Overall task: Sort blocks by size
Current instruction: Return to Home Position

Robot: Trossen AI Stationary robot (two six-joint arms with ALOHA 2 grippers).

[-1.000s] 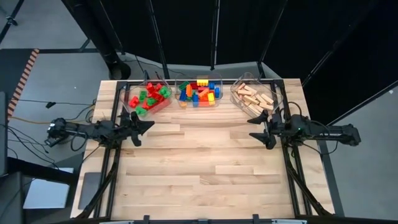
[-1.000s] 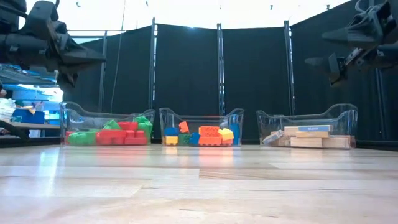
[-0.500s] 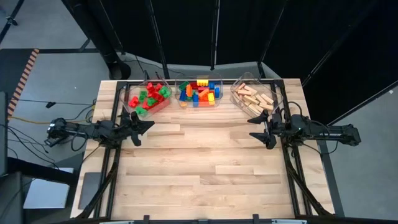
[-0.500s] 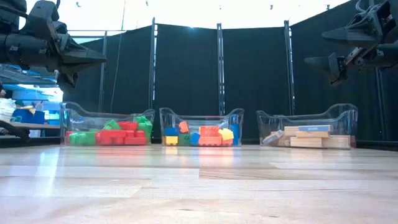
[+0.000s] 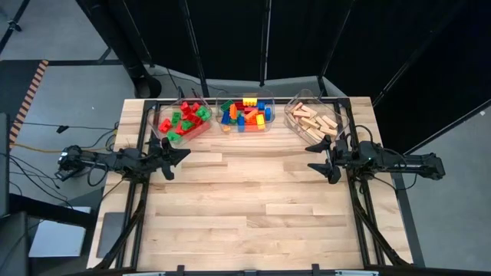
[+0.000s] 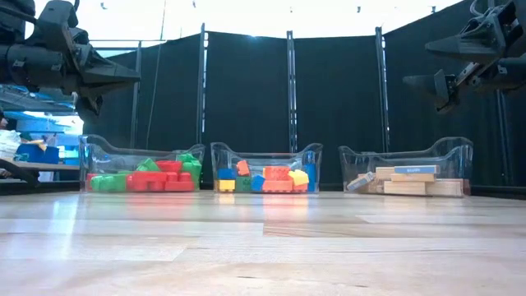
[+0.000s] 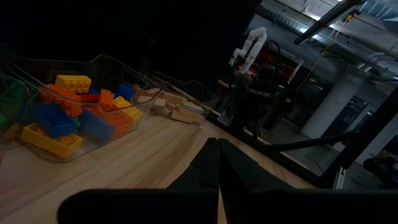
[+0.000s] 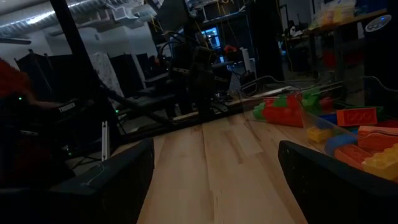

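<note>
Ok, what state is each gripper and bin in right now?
Left gripper: shut, empty, raised.
Right gripper: open, empty, raised.
Left bin: holds red and green bricks.
Middle bin: holds mixed-colour bricks.
Right bin: holds wooden bars.

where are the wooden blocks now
High view: the wooden blocks lie in the right-hand clear bin at the table's far edge, next to the middle bin of coloured bricks.

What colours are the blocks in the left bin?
Red and green blocks; the high view shows them best.
</note>
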